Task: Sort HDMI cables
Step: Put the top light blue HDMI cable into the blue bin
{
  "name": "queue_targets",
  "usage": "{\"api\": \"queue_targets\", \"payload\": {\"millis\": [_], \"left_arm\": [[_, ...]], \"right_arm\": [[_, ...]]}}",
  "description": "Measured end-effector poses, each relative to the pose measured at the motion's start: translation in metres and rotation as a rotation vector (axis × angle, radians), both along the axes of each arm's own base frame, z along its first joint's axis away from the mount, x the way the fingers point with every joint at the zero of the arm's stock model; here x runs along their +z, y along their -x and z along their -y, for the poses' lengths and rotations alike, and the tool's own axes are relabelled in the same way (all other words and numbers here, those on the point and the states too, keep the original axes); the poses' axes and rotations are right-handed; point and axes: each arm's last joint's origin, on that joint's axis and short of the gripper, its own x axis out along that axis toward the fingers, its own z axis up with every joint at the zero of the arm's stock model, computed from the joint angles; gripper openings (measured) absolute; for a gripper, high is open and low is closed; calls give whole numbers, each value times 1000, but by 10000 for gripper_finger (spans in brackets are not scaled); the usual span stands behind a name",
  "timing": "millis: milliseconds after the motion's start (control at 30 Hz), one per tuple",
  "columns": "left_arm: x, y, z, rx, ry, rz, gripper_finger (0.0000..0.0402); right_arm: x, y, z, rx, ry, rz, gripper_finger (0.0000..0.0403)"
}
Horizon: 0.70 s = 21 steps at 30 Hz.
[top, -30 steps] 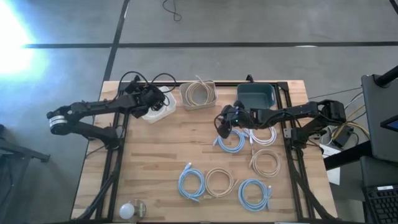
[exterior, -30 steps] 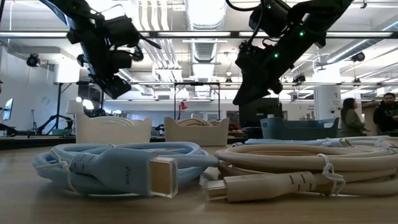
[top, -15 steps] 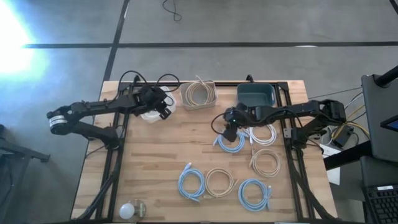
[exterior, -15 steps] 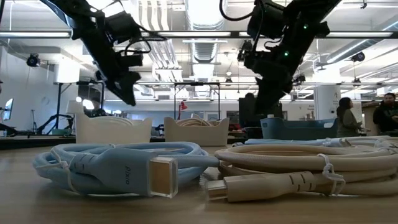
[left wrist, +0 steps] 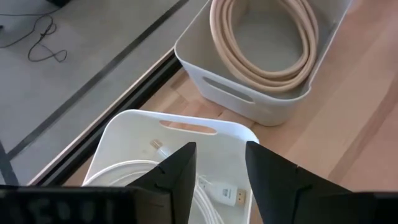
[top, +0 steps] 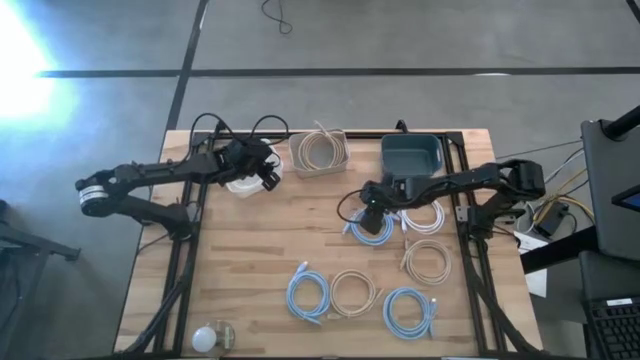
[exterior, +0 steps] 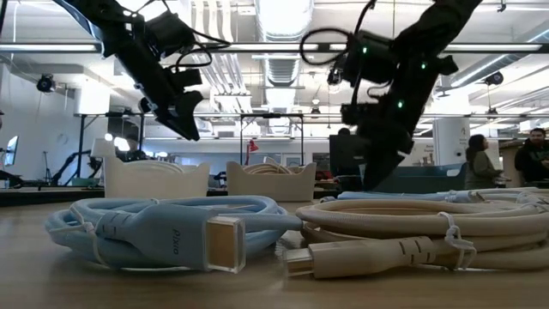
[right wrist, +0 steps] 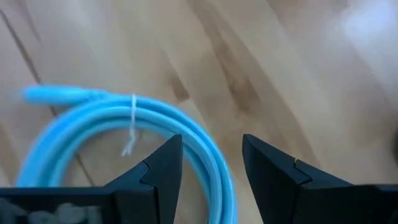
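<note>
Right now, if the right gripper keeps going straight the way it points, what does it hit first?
Most likely the light blue cable coil: the right gripper has its jaws open astride the coil's strand, with the wooden table just behind. How close it is remains unclear.

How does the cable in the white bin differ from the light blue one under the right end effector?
The white cable lies inside the white bin, already sorted; the light blue cable lies loose on the bare table. The left end effector hangs open above the first, empty. The right end effector is open astride a strand of the second, not yet closed. Both cables are thin coils.
</note>
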Motion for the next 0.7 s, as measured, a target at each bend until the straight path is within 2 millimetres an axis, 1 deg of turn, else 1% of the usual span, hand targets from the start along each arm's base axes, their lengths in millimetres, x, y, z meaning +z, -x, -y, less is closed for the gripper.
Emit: {"api": "queue_targets", "payload": {"millis": [167,333,433,567,700], "left_arm": [[0,0,0,0,0,0,154],[0,0,0,1,1,0,154],[0,0,0,1,1,0,153],[0,0,0,2,1,0,153],[0,0,0,3,1,0,154]], "right_arm": [[-16,-4,0,7,-5,-65,164],[-20,-7,1,11,-1,-75,164],[-21,-7,1,8,-2,-75,155],[-20,-7,2,6,-4,-75,124],[-20,-6,2,5,-4,-77,72]]}}
